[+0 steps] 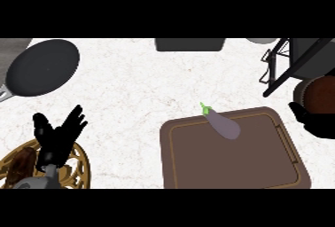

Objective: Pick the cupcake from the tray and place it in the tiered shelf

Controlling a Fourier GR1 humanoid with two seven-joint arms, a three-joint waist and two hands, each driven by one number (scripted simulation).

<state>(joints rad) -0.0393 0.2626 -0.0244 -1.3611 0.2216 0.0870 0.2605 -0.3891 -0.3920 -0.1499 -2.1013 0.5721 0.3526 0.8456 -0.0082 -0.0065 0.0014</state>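
The cupcake [322, 94], dark brown on top with a grey wrapper rim, is up at the right edge, off the tray. My right hand [313, 122] curls round its lower side; most of that hand is cut off by the view's edge. The black wire tiered shelf [286, 66] stands just up and left of the cupcake, at the upper right. The brown tray [196, 164] lies lower centre-right with a purple eggplant [223, 125] on its far edge. My left hand [59, 135] rests open at the lower left, fingers up.
A dark round frying pan [42, 66] sits at the upper left. A golden wire stand [79, 166] holding a brown item [21, 162] lies under my left forearm. A dark grey object [189, 44] is at the top centre.
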